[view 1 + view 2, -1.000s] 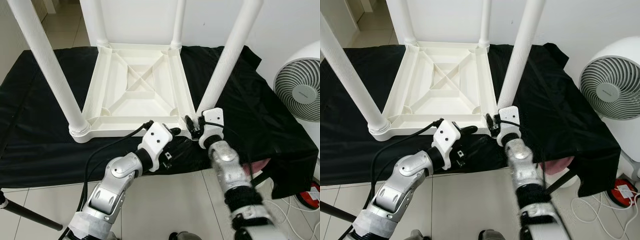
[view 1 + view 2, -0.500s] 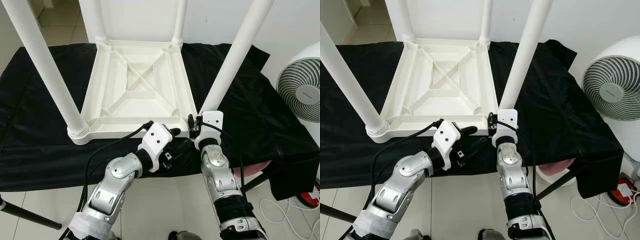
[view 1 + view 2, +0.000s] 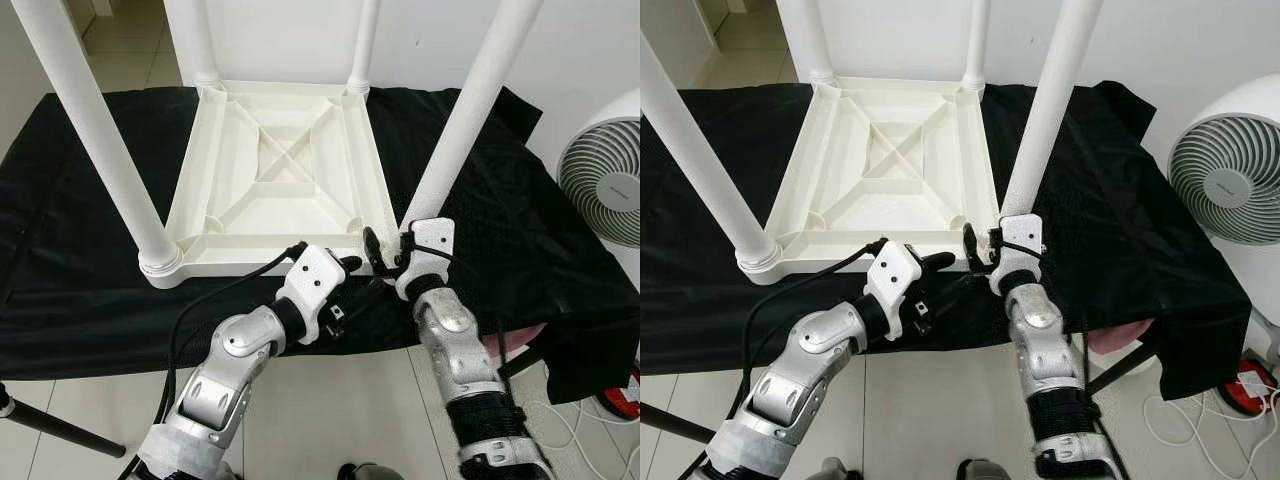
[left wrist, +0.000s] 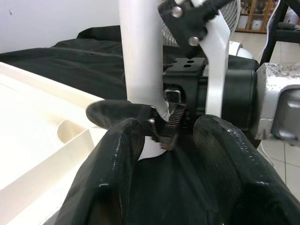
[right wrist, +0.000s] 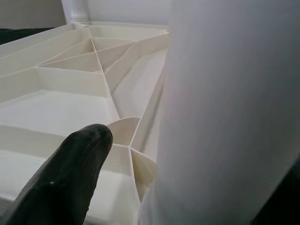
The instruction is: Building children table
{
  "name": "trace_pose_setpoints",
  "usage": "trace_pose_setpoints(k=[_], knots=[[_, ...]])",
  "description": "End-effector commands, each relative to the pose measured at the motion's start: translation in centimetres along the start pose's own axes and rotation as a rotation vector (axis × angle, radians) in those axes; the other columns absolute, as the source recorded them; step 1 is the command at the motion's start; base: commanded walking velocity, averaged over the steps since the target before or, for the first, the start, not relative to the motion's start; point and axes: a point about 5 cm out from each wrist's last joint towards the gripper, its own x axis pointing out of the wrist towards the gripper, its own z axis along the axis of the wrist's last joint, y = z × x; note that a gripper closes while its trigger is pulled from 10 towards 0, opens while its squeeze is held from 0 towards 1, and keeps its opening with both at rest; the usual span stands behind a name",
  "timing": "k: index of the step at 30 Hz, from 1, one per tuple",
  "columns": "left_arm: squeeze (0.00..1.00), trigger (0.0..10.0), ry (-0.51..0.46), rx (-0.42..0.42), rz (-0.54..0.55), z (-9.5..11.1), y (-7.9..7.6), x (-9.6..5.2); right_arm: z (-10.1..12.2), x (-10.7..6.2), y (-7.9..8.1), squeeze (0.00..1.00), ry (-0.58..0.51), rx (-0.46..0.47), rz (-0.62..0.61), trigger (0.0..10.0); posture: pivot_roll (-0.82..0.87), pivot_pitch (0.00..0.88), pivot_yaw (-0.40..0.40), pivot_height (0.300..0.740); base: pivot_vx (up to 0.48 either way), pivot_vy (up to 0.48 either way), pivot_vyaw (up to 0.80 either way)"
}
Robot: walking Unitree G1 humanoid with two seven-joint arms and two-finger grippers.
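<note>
The right gripper (image 3: pixel 383 256) has its fingers spread around the base of the near right leg (image 3: pixel 470 112), without clamping it. The left gripper (image 3: pixel 352 275), fingers parted and empty, sits just beside it. The white table (image 3: pixel 270 175) lies upside down on the black cloth (image 3: pixel 80 270), near its front edge.

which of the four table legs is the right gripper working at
The near right leg, at the tabletop corner closest to the fan. The right gripper sits at its base; the other three legs stand with no gripper at them.
</note>
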Motion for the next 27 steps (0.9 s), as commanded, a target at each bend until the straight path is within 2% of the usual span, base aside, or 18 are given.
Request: trace_pose_setpoints(k=[1,3,4,5,7,16,17,18,27], knots=[[0.00,10.0,0.014,0.001,0.028,-0.4,0.0,0.0,-0.9,-0.1,-1.0,0.77,0.038,-0.040,0.110,10.0,-0.08,0.032,-0.025,0.740,0.000,0.000,0.00],[0.00,10.0,0.014,0.001,0.027,-0.4,0.1,0.0,-1.0,-0.1,-1.5,0.77,0.046,-0.068,0.152,10.0,-0.08,0.028,-0.021,0.740,0.000,0.000,0.00],[0.00,10.0,0.015,0.003,0.023,-0.4,0.1,0.0,-1.0,0.1,-1.9,0.00,0.052,-0.097,0.193,10.0,-0.08,0.028,-0.021,0.740,0.000,0.000,0.00],[0.00,10.0,0.015,0.003,0.023,-0.4,0.1,0.0,-1.0,0.1,-1.9,0.00,0.052,-0.097,0.193,10.0,-0.08,0.028,-0.021,0.740,0.000,0.000,0.00],[0.00,10.0,0.017,0.007,0.017,-0.4,0.1,0.1,-0.8,0.8,-2.4,0.00,0.062,-0.140,0.275,10.0,-0.08,0.023,-0.017,0.740,0.000,0.000,0.00],[0.00,10.0,0.010,0.010,0.017,-0.3,0.1,0.2,-0.5,1.8,-2.5,0.00,0.077,-0.203,0.403,10.0,-0.08,0.019,-0.015,0.740,0.000,0.000,0.00],[0.00,10.0,0.010,0.009,0.019,-0.3,0.1,0.2,-0.6,2.0,-2.5,0.00,0.088,-0.216,0.432,9.6,-0.07,0.020,-0.017,0.740,0.000,0.000,0.00],[0.00,10.0,0.010,0.010,0.020,-0.3,0.1,0.1,-0.8,2.2,-2.6,0.00,0.105,-0.230,0.459,0.0,-0.07,0.021,-0.015,0.740,0.000,0.000,0.00],[0.00,10.0,0.010,0.011,0.030,-0.2,0.3,0.0,-1.2,2.4,-3.2,0.00,0.138,-0.218,0.490,0.0,-0.06,0.031,-0.017,0.740,0.000,0.000,0.00]])
